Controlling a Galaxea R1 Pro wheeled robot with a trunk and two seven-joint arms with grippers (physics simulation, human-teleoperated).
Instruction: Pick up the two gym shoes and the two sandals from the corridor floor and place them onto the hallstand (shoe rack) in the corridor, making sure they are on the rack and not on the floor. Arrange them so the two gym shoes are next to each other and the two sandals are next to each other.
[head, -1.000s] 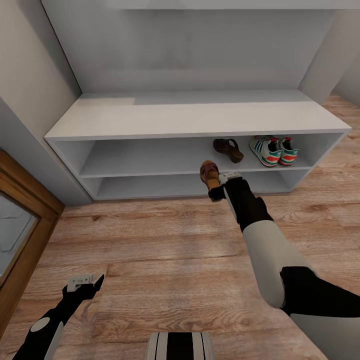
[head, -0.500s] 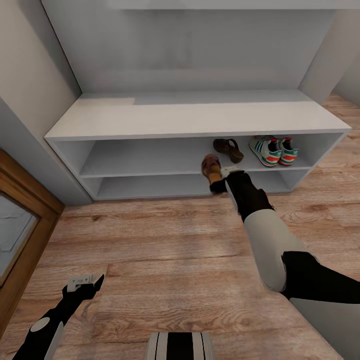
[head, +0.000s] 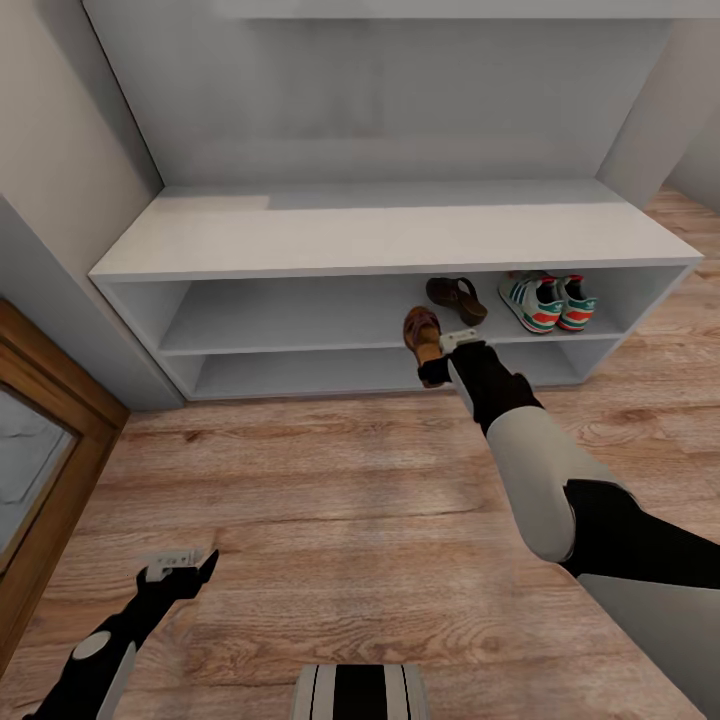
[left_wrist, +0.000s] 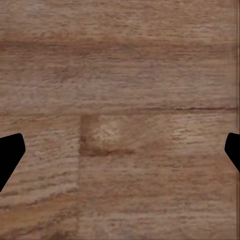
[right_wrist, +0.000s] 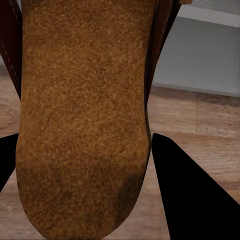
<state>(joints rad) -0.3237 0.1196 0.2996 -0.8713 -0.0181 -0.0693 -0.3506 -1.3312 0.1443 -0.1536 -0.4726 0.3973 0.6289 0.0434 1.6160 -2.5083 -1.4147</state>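
Right wrist view: a rounded, suede-like tan footbed, dark-edged; the right gripper (head: 437, 362) clenches this sandal (head: 421, 334) before the grey-white hallstand (head: 380, 240).

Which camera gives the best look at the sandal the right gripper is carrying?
The head view: the held sandal shows whole, strap and footbed, in the right gripper at the front of the hallstand, near the other sandal. The right wrist view shows just its tan footbed close up between the fingers. The left wrist view shows floor.

Right arm extended forward, right end effector (head: 432, 366) clamped on sandal (head: 422, 335), left end effector (head: 183, 572) low, fingers spread apart
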